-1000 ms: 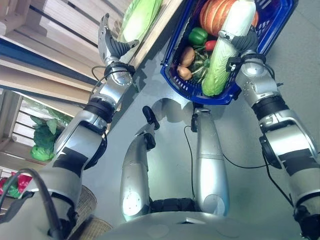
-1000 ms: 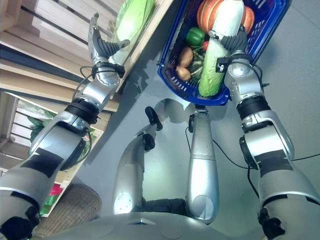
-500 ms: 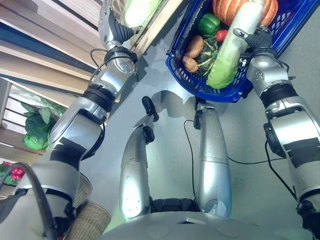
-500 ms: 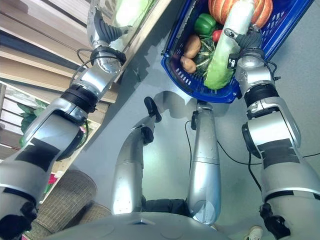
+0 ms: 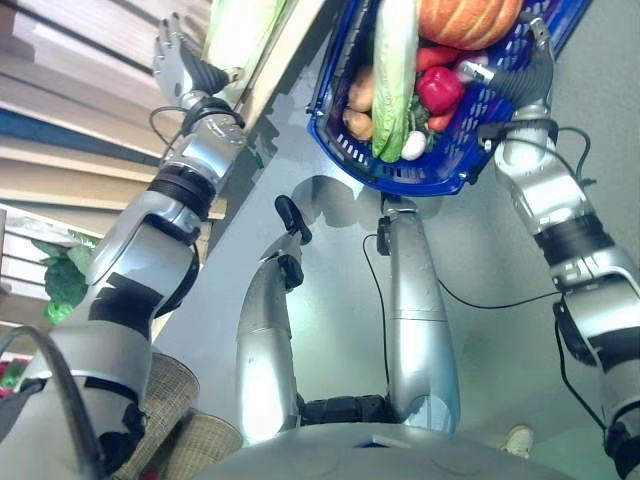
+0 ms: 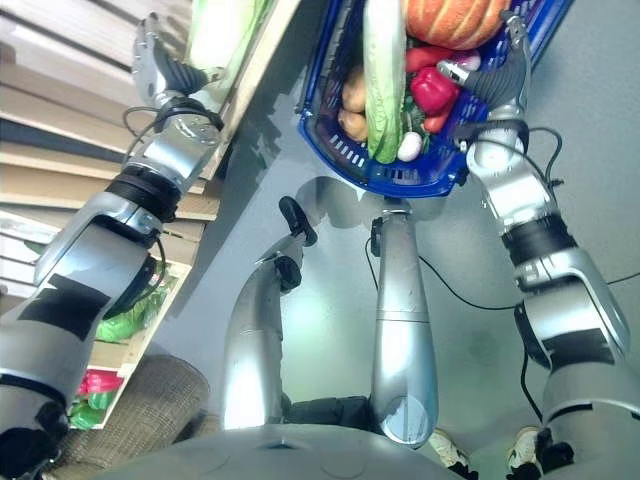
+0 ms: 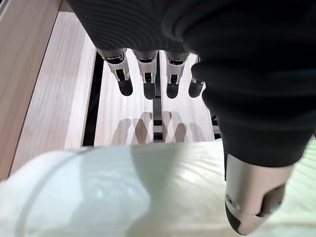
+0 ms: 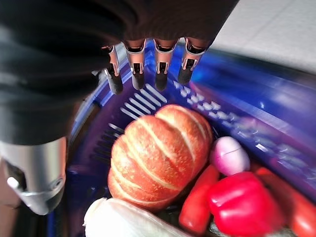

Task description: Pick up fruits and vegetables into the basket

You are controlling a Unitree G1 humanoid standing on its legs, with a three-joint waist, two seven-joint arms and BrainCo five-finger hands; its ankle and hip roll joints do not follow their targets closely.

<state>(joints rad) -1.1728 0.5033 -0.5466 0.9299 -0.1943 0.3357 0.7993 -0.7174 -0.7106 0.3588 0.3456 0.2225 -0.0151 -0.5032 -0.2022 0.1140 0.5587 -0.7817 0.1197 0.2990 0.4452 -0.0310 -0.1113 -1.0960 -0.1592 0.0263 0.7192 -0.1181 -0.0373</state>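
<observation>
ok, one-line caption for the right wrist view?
Right hand open over the blue basket, above an orange pumpkin, red pepper and onion.

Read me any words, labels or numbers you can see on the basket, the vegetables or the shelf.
No readable text: none on the blue basket, the pumpkin, the long cabbage, the red pepper or the wooden shelf.

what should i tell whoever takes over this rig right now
Left hand: open, fingers straight over the wooden shelf, thumb at the pale cabbage, not gripping.
Right hand: open over the blue basket, holding nothing.
Done: long cabbage, pumpkin, red pepper and onion lie in the basket.
Left: grasp the shelf cabbage and put it in the basket.
</observation>
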